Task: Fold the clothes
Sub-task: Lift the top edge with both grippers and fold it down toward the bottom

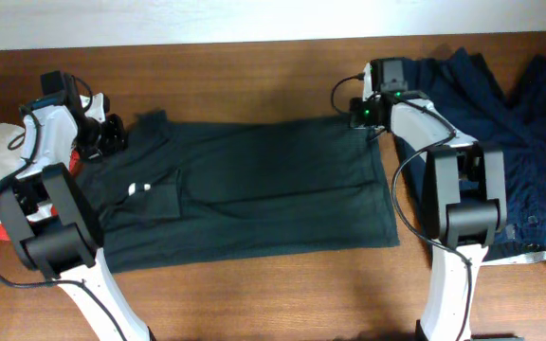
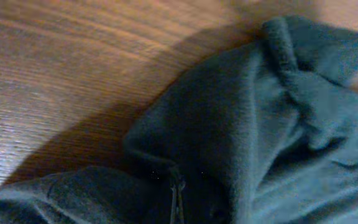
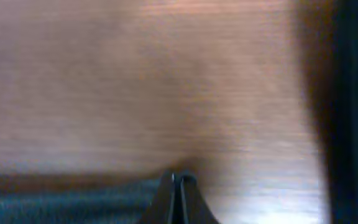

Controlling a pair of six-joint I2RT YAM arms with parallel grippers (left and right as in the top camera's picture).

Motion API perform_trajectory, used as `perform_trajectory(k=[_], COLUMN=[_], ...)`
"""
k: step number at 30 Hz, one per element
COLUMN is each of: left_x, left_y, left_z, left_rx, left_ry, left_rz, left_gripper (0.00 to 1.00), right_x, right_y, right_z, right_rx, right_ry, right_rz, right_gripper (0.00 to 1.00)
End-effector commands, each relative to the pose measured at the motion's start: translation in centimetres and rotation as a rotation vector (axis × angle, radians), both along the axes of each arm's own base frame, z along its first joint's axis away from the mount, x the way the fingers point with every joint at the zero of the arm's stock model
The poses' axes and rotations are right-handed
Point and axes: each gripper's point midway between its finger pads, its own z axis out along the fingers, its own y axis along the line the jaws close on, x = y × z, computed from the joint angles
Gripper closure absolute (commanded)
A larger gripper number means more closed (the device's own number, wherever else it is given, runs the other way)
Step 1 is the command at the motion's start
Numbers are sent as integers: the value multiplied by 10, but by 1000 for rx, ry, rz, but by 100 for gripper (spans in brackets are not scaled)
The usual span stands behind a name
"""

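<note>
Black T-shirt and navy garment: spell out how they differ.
The black T-shirt lies spread flat mid-table; the navy garment sits at the right end, partly out of frame.
The black T-shirt looks greenish black; the navy garment is clearly blue.
The black T-shirt is fairly smooth; the navy garment is wrinkled and bunched.
Both are dark cloth lying on the wooden table.

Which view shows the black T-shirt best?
Overhead: almost the whole T-shirt shows, spread on the table. Left wrist shows only bunched fabric; right wrist only a blurred strip of its edge.
</note>
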Motion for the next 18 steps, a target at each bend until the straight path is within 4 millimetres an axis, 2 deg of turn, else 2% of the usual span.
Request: perform_trajectory(k=[1, 4, 7, 12, 18], left_x=[9, -13, -40, -97, -122], left_y=[-7, -9, -8, -7, -9], left_z=[66, 95, 106, 101, 101], left_rx=[-35, -12, 25, 61, 52], left_ry=[-139, -118, -43, 188, 290], left_rz=[-6, 2, 18, 31, 33], left_gripper=[100, 100, 100, 100, 100], right_x=[-2, -38, -63, -110, -140], right_y=[-21, -20, -13, -1, 2], right_z=[56, 84, 98, 109, 120], right_rx=[-24, -27, 17, 87, 108], right_ry=[27, 198, 297, 485, 585], right_rz=[-41, -36, -19, -5, -6], right_gripper=[96, 96, 96, 96, 96])
